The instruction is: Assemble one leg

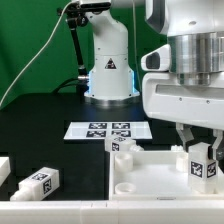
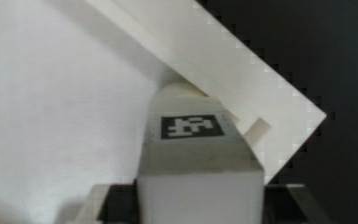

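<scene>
My gripper is shut on a leg, a short chunky white peg with a black-and-white tag, and holds it upright over the near right corner of the large white square panel. In the wrist view the leg fills the space between my fingers, its far end at the panel's raised corner. Whether the leg sits in the corner socket is hidden. Another leg lies on its side at the exterior view's left. A third leg lies on its side at the panel's far corner.
The marker board lies flat on the black table behind the panel. The arm's white base stands at the back. A white block sits at the exterior view's left edge. A white ledge runs along the front.
</scene>
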Motion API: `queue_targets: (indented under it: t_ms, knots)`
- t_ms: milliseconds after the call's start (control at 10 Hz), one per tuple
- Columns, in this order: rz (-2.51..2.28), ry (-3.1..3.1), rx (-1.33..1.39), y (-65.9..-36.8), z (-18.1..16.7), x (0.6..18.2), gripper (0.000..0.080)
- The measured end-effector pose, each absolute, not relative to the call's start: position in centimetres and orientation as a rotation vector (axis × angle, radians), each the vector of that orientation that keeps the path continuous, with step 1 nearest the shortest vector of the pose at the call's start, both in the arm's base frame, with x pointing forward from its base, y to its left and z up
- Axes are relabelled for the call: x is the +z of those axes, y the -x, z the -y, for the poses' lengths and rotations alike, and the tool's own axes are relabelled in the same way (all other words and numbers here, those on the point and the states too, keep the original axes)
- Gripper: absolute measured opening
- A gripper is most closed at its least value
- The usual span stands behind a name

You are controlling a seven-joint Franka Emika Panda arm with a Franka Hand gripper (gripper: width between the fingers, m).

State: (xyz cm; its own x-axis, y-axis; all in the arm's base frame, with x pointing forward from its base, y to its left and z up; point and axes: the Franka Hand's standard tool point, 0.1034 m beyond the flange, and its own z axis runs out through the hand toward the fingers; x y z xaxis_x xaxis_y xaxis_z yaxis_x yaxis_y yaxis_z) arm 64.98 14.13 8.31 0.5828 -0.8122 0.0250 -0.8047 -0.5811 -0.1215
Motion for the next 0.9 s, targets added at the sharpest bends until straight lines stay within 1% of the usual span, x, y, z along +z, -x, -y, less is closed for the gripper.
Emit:
queue_targets:
  t_ms: [300,400,500,600,700,900]
  knots:
    - [-1.440,2.670,-0.108,-65.01,-14.06,8.28,0.0282]
    - [-1.405,2.690,-0.110,-65.00,-14.06,8.24,0.0377]
    - [-1.366,2.711,-0.111,-64.99,-14.05,8.23,0.0514]
    - [-1.291,2.752,-0.115,-64.99,-14.04,8.23,0.0620]
    - [-1.191,2.801,-0.121,-64.99,-14.04,8.20,0.0620]
    - [-0.830,2.940,-0.141,-64.99,-14.10,8.16,0.0648]
